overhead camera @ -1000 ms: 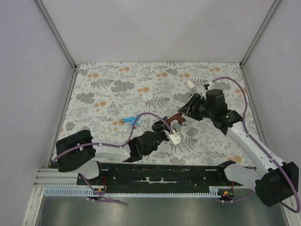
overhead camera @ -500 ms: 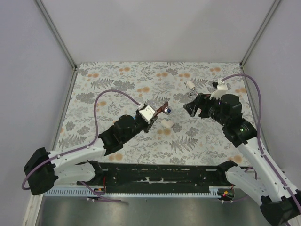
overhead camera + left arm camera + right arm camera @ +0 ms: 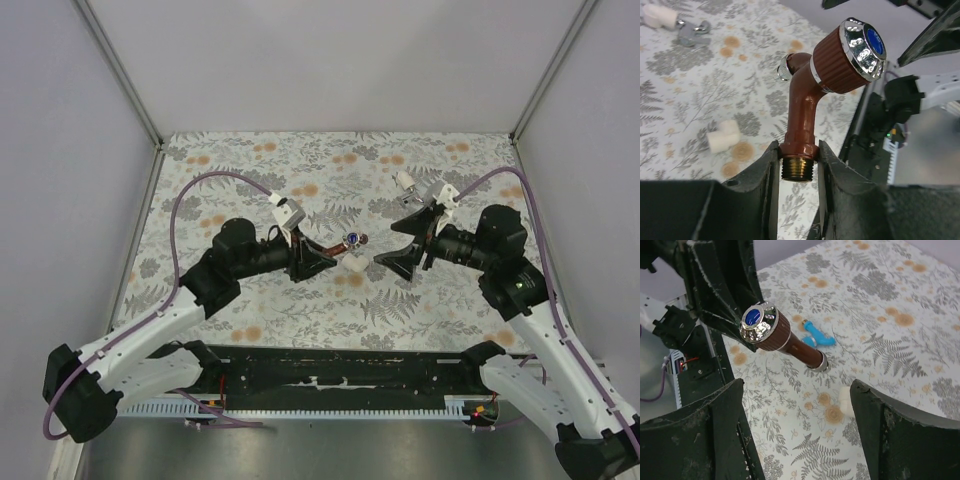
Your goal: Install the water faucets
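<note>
My left gripper (image 3: 797, 167) is shut on the threaded stem end of the reddish-brown water faucet (image 3: 812, 95), holding it above the floral table. In the top view the faucet (image 3: 345, 242) sticks out to the right of the left gripper (image 3: 316, 260). Its chrome knob with a blue disc (image 3: 757, 320) points toward my right gripper (image 3: 388, 245), which stands wide open a short way off with nothing between its fingers. A blue faucet (image 3: 817, 335) lies on the table behind the held one. A white-silver faucet (image 3: 408, 183) lies at the back right.
A small white plastic fitting (image 3: 352, 263) lies on the table under the held faucet, also seen from the left wrist (image 3: 724, 136) and half hidden by a right finger (image 3: 846, 400). The black base rail (image 3: 340, 370) runs along the near edge.
The right gripper opened wide and swung in to face the faucet's knob. The left arm shifted left and turned, keeping the reddish-brown faucet lifted and pointed right.
</note>
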Available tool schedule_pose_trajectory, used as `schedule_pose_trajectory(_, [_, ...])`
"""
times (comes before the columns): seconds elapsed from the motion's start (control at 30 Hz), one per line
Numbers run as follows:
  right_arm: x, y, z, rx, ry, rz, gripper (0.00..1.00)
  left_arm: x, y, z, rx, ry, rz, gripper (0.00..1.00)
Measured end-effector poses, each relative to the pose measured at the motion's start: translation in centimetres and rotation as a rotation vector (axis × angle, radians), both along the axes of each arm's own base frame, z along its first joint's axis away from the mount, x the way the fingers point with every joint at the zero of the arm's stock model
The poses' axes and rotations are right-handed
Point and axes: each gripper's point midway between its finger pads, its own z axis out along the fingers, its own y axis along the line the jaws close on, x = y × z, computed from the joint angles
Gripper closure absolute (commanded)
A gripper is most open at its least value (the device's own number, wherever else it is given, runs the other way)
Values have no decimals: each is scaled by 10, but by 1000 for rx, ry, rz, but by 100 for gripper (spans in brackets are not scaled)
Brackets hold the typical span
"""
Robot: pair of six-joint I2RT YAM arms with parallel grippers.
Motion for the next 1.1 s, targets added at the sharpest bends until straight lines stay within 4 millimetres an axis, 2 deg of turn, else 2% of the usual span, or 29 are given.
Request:
schedule_pose_trajectory(0.2, [-27, 12, 17, 29, -139, 192, 10, -30, -9, 33, -93, 59, -155, 98])
schedule_pose_trajectory(0.4, [-36, 22, 12, 33, -139, 325, 17, -46, -12, 56, -134, 97, -234, 98])
schedule_pose_trajectory(0.53, [-43, 28, 11, 48, -118, 414, 19, -51, -15, 60, -136, 140, -269, 98])
schedule_pose_trajectory(0.77, [-57, 40, 21, 69, -146, 532, 22, -52, -20, 55, -125, 227, -285, 98])
schedule_pose_trajectory(0.93, [-61, 50, 16, 66, -130, 583, 26, -54, -20, 58, -130, 255, -282, 98])
schedule_pose_trajectory(1.03, [-63, 57, 12, 62, -116, 609, 35, -54, -21, 61, -136, 265, -281, 98])
schedule_pose_trajectory(1.1, [-63, 60, 9, 58, -114, 618, 52, -55, -21, 61, -138, 272, -283, 98])
